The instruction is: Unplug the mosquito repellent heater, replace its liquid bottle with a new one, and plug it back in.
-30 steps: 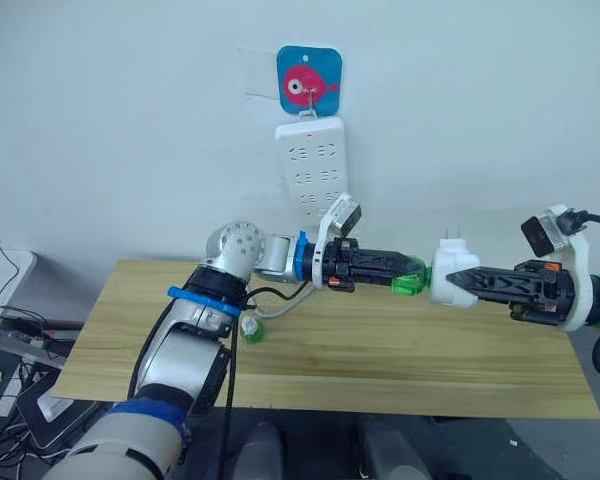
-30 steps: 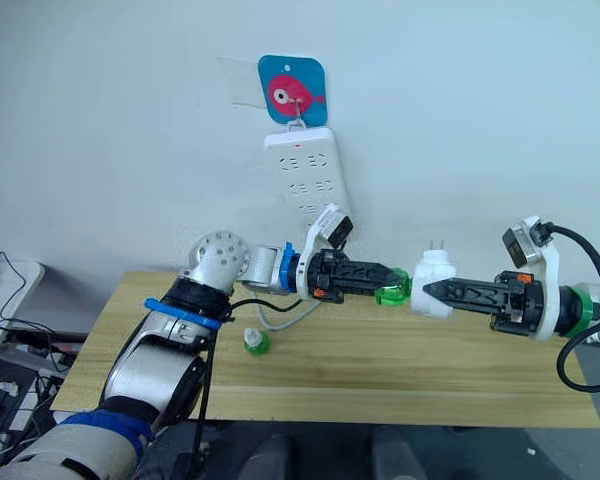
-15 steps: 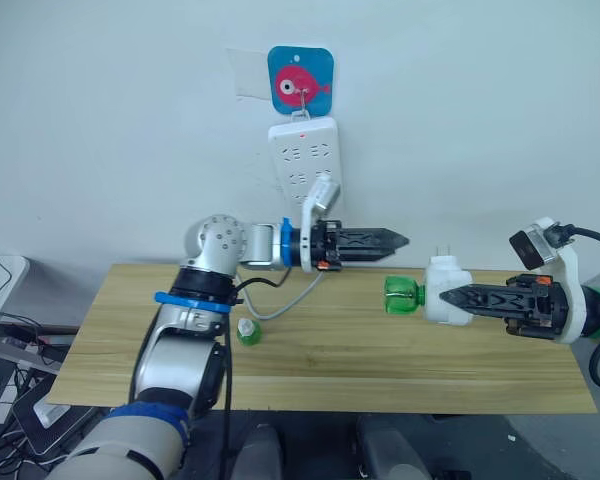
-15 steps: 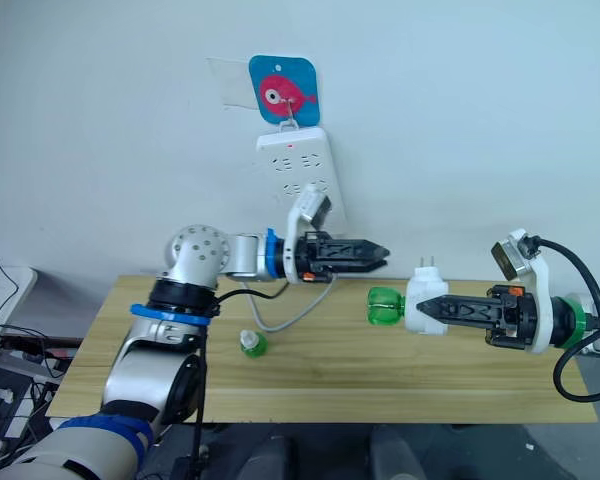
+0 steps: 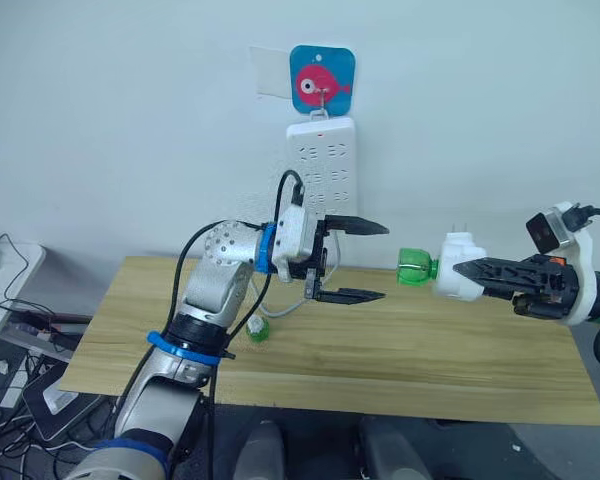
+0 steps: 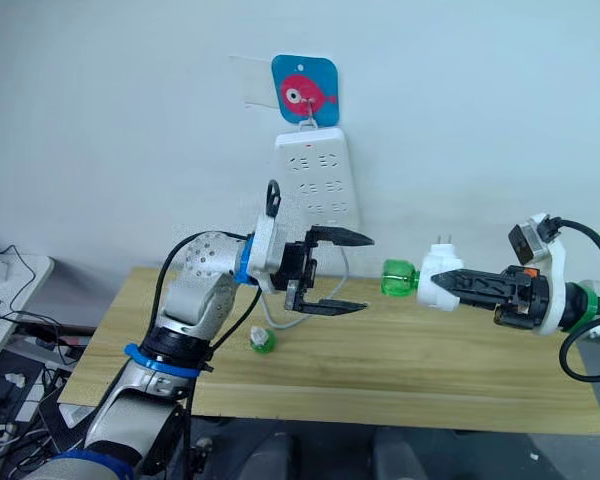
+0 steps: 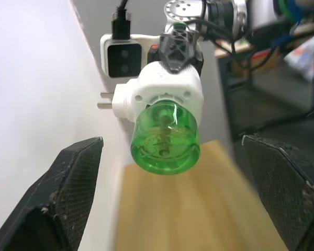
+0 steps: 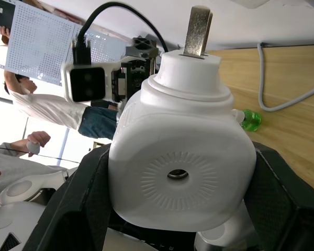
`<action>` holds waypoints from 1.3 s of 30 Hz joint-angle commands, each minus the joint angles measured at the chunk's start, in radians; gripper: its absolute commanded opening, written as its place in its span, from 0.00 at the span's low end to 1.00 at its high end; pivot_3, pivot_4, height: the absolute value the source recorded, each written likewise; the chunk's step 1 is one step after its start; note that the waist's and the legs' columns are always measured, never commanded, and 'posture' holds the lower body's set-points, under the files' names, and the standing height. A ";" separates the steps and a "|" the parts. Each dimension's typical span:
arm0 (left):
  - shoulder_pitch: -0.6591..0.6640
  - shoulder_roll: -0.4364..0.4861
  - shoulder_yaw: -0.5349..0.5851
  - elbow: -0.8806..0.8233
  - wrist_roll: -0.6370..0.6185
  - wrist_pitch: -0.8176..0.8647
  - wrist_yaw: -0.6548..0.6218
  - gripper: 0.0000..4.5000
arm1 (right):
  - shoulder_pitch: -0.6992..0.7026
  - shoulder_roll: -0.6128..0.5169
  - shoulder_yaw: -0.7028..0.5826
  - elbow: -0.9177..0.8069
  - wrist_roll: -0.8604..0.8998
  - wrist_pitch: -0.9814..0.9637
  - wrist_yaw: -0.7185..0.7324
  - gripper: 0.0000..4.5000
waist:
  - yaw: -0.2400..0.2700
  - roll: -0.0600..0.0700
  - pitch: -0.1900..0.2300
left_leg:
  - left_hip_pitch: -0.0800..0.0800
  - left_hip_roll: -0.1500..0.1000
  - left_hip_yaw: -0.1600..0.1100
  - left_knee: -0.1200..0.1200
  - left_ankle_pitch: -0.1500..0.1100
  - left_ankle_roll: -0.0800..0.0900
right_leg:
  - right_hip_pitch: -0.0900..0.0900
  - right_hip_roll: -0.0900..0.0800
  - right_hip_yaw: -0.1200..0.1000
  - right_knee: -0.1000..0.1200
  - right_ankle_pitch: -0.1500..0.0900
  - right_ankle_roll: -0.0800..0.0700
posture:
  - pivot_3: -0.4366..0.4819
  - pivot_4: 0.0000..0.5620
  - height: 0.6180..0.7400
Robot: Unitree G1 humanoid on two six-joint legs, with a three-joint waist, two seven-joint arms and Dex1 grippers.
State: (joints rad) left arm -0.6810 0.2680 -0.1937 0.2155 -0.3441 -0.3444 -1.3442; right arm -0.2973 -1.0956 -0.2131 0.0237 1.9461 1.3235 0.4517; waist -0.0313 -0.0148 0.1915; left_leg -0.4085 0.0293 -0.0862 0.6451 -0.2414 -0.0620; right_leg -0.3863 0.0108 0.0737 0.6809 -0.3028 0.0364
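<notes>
Right claw (image 5: pixel 458 268) level, gripping heater (image 5: pixel 458 279); left claw (image 5: pixel 380 262) agape.

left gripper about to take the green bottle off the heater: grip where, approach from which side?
Grip the green bottle across its round body. It sticks out sideways from the mosquito repellent heater, which the right gripper clamps, pointing at the open left gripper. Probably come straight in along its axis from the robot's left.

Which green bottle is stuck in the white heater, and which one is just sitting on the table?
The bigger green bottle is fixed in the heater, held up by the right pincer. The small green bottle sits alone on the table.
</notes>
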 commanded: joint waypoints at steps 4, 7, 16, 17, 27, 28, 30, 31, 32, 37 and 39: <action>-0.063 -0.099 0.013 0.207 0.078 -0.601 0.023 1.00 | -0.034 0.015 -0.022 -0.021 0.026 0.011 0.001 0.68 | 0.003 0.000 0.000 | -0.001 0.000 0.000 0.000 0.000 0.000 | 0.000 -0.001 0.000 0.000 0.000 0.000 | 0.41 0.33 1.00; -0.089 -0.110 -0.002 0.298 0.086 -0.735 0.031 1.00 | -0.043 0.018 -0.021 -0.023 0.026 0.017 0.004 0.68 | 0.001 0.000 0.000 | -0.001 0.000 0.000 0.000 0.000 0.000 | 0.000 -0.001 0.000 0.000 0.000 0.000 | 0.40 0.32 1.00; -0.167 -0.107 -0.047 0.502 0.150 -0.938 0.125 1.00 | -0.071 0.037 -0.008 -0.042 0.026 0.019 0.003 0.68 | -0.003 0.000 0.000 | 0.000 0.000 0.000 0.000 0.000 0.000 | 0.000 0.000 -0.001 0.001 0.001 0.001 | 0.39 0.31 1.00; -0.177 -0.108 -0.049 0.517 0.163 -0.954 0.142 1.00 | -0.072 0.038 -0.006 -0.041 0.026 0.019 0.002 0.68 | -0.003 0.000 0.000 | 0.000 0.000 0.000 0.000 0.000 0.000 | 0.000 0.000 -0.001 0.001 0.001 0.001 | 0.39 0.31 1.00; -0.234 -0.094 -0.105 0.579 0.204 -1.023 0.261 1.00 | -0.082 0.046 0.011 -0.040 0.026 0.018 -0.001 0.68 | -0.004 0.000 0.000 | 0.000 0.000 -0.001 0.000 0.000 0.000 | 0.000 0.000 -0.001 0.001 0.001 0.001 | 0.40 0.31 1.00; -0.235 -0.091 -0.112 0.580 0.206 -1.025 0.269 1.00 | -0.083 0.045 0.013 -0.041 0.026 0.017 -0.002 0.68 | -0.004 0.000 0.000 | 0.000 0.000 -0.001 0.000 0.000 0.000 | 0.000 0.000 -0.001 0.001 0.001 0.001 | 0.40 0.31 1.00; -0.237 -0.083 -0.125 0.582 0.209 -1.029 0.286 1.00 | -0.085 0.046 0.012 -0.039 0.026 0.016 -0.003 0.68 | -0.004 0.000 0.000 | 0.000 0.000 -0.001 0.000 0.000 0.000 | 0.000 0.000 -0.001 0.001 0.001 0.001 | 0.40 0.31 1.00; -0.238 -0.079 -0.133 0.582 0.209 -1.031 0.293 1.00 | -0.088 0.047 0.013 -0.037 0.026 0.015 -0.004 0.68 | -0.004 0.000 0.000 | 0.000 0.000 -0.001 0.000 0.000 0.000 | 0.000 0.000 -0.001 0.001 0.001 0.001 | 0.40 0.30 1.00; -0.238 -0.075 -0.140 0.581 0.210 -1.032 0.300 0.96 | -0.091 0.047 0.012 -0.036 0.026 0.016 -0.004 0.68 | -0.004 0.000 0.000 | 0.000 0.000 -0.001 0.000 0.000 0.000 | 0.000 0.000 -0.001 0.001 0.001 0.001 | 0.40 0.30 1.00; -0.235 -0.055 -0.181 0.567 0.191 -1.033 0.320 0.67 | -0.088 0.044 0.007 -0.036 0.026 0.018 -0.003 0.68 | -0.004 0.000 0.000 | 0.000 0.000 -0.001 0.000 0.000 0.000 | 0.000 0.000 -0.001 0.001 0.001 0.001 | 0.40 0.30 1.00; -0.237 -0.050 -0.191 0.567 0.187 -1.034 0.327 0.52 | -0.082 0.042 0.004 -0.037 0.026 0.018 -0.002 0.68 | -0.004 0.000 0.000 | 0.000 0.000 -0.001 0.000 0.000 0.000 | 0.000 0.000 -0.001 0.002 0.001 0.001 | 0.40 0.29 1.00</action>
State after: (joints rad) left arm -0.9053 0.2163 -0.3793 0.8009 -0.1354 -1.3638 -1.0381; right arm -0.3718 -1.0477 -0.1769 0.0022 1.9461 1.3409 0.4389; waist -0.0353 -0.0144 0.1912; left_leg -0.4089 0.0290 -0.0874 0.6454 -0.2413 -0.0616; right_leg -0.3865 0.0104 0.0728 0.6826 -0.3019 0.0372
